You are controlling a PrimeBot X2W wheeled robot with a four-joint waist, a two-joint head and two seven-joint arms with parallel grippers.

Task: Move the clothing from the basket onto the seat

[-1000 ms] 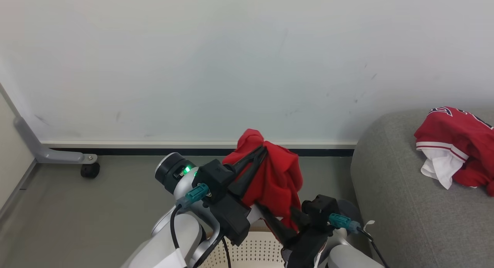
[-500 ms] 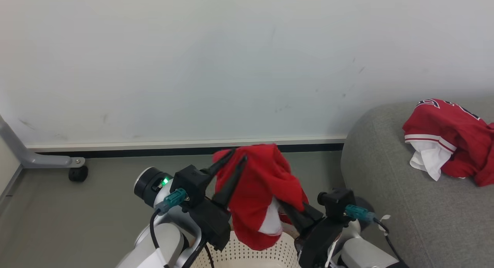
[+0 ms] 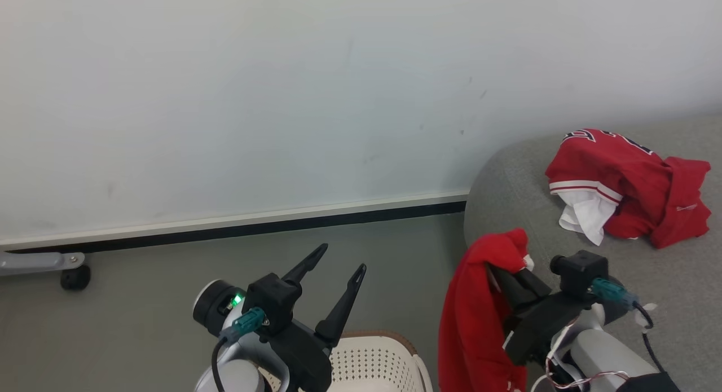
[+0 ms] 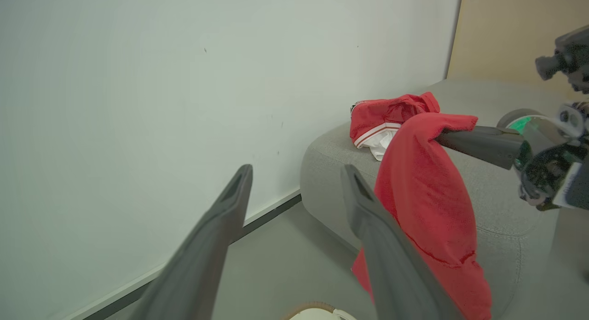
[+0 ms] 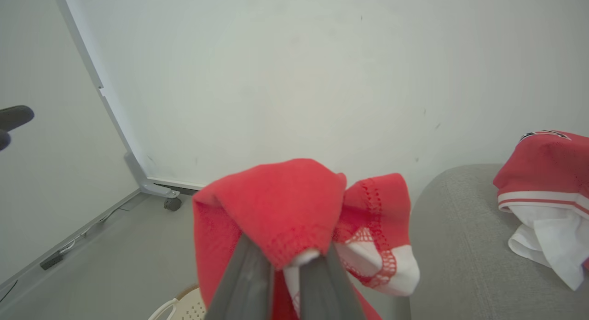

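Left gripper [image 3: 343,258]: fingers spread wide, nothing in them, up above the basket [image 3: 377,362]
Right gripper [image 5: 289,267]: fingers pressed together, pinching the hanging red garment [image 3: 472,324]
Hanging red garment: dangles in the air by the edge of the seat [image 3: 677,285]
Other red garment [image 3: 620,175]: lies crumpled on the seat, white lining showing

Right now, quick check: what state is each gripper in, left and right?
Left gripper: open, holding nothing.
Right gripper: shut on a red garment that hangs down from it.
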